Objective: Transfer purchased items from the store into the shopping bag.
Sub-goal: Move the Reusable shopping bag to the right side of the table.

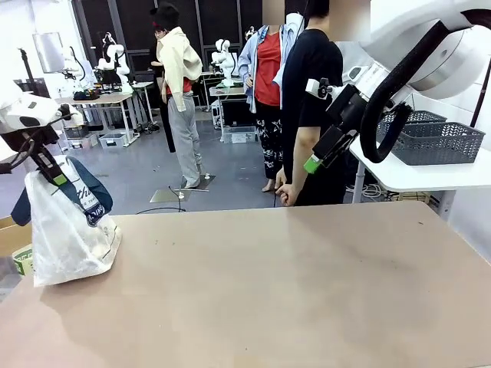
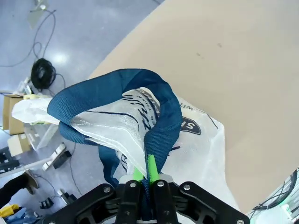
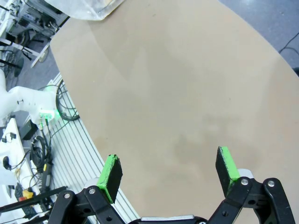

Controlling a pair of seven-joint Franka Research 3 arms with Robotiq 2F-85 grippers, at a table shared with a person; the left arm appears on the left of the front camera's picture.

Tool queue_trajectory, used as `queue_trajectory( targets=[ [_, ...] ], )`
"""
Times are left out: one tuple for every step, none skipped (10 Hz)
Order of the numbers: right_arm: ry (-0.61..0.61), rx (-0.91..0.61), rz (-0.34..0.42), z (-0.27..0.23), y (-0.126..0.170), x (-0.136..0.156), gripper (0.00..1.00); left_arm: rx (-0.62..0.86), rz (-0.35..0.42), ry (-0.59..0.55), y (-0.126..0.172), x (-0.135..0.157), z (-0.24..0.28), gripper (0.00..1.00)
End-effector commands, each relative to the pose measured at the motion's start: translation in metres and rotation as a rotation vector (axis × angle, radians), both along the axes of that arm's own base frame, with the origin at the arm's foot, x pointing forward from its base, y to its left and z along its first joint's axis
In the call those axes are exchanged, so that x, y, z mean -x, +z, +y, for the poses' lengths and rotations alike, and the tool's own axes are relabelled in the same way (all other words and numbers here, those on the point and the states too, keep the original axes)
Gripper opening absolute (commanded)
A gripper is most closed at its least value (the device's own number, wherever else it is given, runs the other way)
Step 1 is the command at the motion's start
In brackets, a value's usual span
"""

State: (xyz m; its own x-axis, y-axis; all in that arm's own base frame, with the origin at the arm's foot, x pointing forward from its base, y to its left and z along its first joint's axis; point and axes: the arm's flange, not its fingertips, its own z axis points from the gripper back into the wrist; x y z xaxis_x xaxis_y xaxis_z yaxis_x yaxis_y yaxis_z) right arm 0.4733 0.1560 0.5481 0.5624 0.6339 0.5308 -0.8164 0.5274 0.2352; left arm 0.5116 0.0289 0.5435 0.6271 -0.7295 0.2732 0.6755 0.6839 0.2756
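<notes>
The translucent white shopping bag stands at the table's left edge, with dark blue print on its side. My left gripper is above it, shut on a navy strap handle and holding it up; in the left wrist view the green fingertips pinch the strap over the bag. My right gripper hangs open and empty high over the far side of the table; the right wrist view has it above bare tabletop. A dark grey lattice basket sits on a white side table at the right. The purchased items are out of view.
A person in a black shirt stands at the far edge, one hand hanging near the table. A second basket stands behind the first. Cardboard boxes lie on the floor beside the bag.
</notes>
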Motion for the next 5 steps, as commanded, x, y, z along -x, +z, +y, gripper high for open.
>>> queue_trajectory(
  targets=[
    [0.001,0.009,0.003,0.000,0.001,0.000,1.00,0.049,0.029,0.034,-0.007,0.015,0.005,0.00],
    [0.001,0.009,0.003,0.000,0.001,0.000,1.00,0.000,0.000,0.000,0.000,0.000,0.000,0.00],
    [0.001,0.009,0.003,0.000,0.001,0.000,1.00,0.000,0.000,0.000,0.000,0.000,0.000,0.00],
    [0.001,0.009,0.003,0.000,0.001,0.000,1.00,0.000,0.000,0.000,0.000,0.000,0.000,0.00],
    [0.001,0.009,0.003,0.000,0.001,0.000,1.00,0.000,0.000,0.000,0.000,0.000,0.000,0.00]
  ],
)
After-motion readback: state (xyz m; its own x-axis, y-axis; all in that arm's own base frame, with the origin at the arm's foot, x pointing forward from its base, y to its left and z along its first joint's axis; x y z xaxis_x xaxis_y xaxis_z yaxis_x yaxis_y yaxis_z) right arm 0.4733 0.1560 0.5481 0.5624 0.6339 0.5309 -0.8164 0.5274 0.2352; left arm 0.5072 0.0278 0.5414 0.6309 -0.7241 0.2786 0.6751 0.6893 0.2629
